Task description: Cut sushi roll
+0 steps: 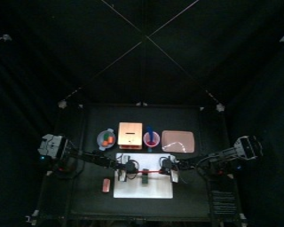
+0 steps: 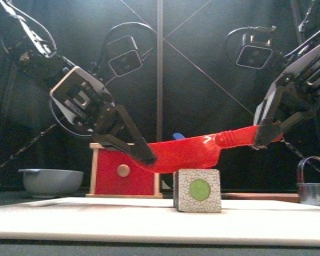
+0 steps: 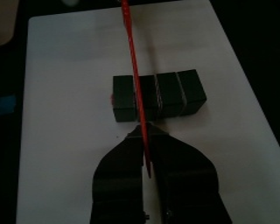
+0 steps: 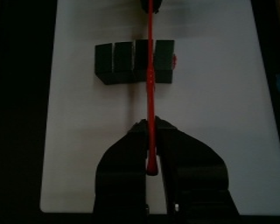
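Right now both arms meet over the white board (image 1: 145, 185), holding a thin red blade (image 2: 190, 150) stretched between them. From the left wrist view, the left gripper (image 3: 146, 166) has its jaws pressed together on one end of the blade, which runs away from it as a red line across the roll (image 3: 161, 95). The right gripper (image 4: 150, 162) is likewise clamped tight on the other end, and in its view the blade crosses the roll right of the middle.

The roll lies on the board, a dark short log with grooves across it. Seen from the front, its end face shows as a small pale square with a green centre, standing on the board's near part, with the blade just above it; whether the blade touches the roll I cannot tell.

Behind the board sit a red box (image 2: 123, 170), a grey bowl (image 2: 52, 181) to the left and a dark cup (image 2: 314, 182) at the right edge.
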Action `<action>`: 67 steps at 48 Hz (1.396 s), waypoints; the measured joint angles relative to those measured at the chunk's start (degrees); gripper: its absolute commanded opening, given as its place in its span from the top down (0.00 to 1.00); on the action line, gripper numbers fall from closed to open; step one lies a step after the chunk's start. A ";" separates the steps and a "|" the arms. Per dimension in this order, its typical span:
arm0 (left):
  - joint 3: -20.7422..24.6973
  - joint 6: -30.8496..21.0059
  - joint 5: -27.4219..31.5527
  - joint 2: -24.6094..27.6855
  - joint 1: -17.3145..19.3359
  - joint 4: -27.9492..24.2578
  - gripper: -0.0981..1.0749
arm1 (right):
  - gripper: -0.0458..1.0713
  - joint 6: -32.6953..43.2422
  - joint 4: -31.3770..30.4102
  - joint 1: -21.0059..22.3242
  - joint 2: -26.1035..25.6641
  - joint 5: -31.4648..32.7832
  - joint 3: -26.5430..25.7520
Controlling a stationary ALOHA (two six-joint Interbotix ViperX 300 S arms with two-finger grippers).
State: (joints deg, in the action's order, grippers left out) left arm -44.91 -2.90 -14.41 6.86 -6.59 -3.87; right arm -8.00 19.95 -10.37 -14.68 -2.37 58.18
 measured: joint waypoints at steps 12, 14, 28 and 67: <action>0.09 0.18 0.09 -0.18 0.44 -0.97 0.59 | 0.63 -0.09 -2.02 0.53 -0.88 0.18 -0.18; 0.09 0.18 0.18 -0.09 0.70 -1.32 0.59 | 0.63 -0.09 -2.46 0.88 -1.05 0.26 -0.18; 0.18 0.00 0.18 0.18 1.14 -1.85 0.59 | 0.63 -0.09 -2.29 1.14 -0.70 0.79 -0.26; 1.41 -0.09 5.01 2.64 -0.18 -1.85 0.59 | 0.63 -0.09 0.44 0.62 5.01 1.41 -1.14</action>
State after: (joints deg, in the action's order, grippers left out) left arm -43.51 -2.99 -9.40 9.49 -6.77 -5.71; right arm -8.09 20.39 -9.76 -9.67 -0.97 57.04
